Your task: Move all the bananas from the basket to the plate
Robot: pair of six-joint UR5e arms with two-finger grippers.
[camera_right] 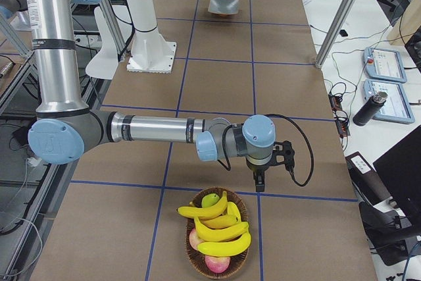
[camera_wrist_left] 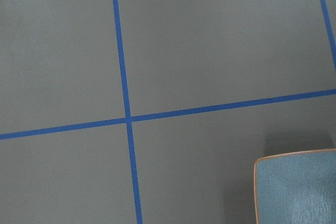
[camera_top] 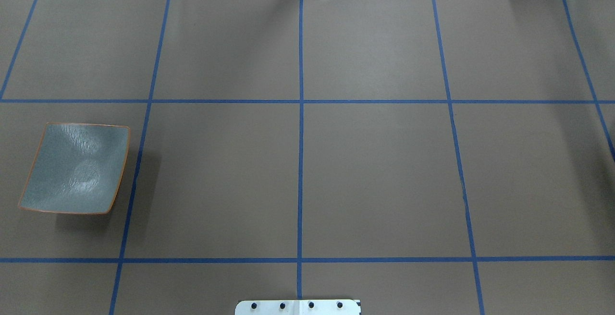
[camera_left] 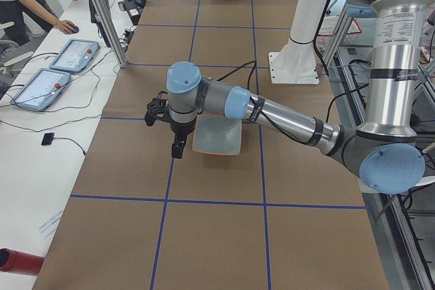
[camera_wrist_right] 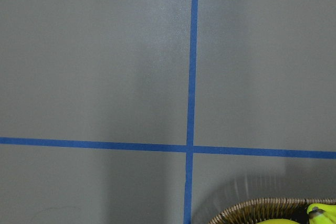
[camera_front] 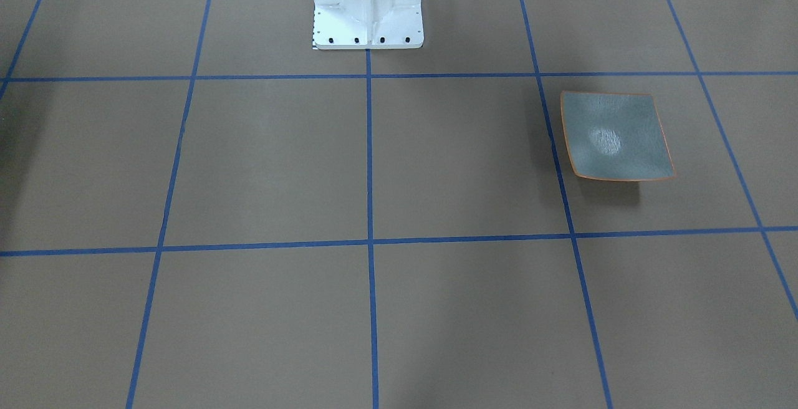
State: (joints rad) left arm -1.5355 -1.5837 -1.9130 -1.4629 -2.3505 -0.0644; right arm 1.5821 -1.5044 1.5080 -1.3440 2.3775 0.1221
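The left gripper (camera_left: 177, 149) hangs fingers-down from the near arm in the left side view, above the brown table (camera_top: 375, 175). It shows in no closer view, so I cannot tell whether its fingers are spread or pressed together. Just beside it, on the side towards the robot, sits the plate (camera_left: 217, 135), a square grey-green dish with a thin orange rim. One corner of the plate shows at the lower right of the left wrist camera, next to a crossing of blue tape lines (camera_wrist_left: 127, 119). The right gripper (camera_right: 259, 183) also points down over the table, at the end of the near arm in the right side view. Its state cannot be told either, as only that side view shows it. Just beside this gripper, towards the table's end, stands a round wicker basket (camera_right: 190, 255). In the basket lie the bananas (camera_right: 222, 231), four bright yellow curved ones, piled over a green fruit (camera_right: 210, 200) and some reddish fruit (camera_right: 216, 264). The right wrist camera catches the basket's rim and a banana tip at its lower edge. The plate is well apart from this gripper, at the far end of the table. Between the two arms rises the robot's white pedestal (camera_front: 368, 4). Beyond the table's long edge in the left side view, a person's hand (camera_left: 66, 27) rests on a white desk.
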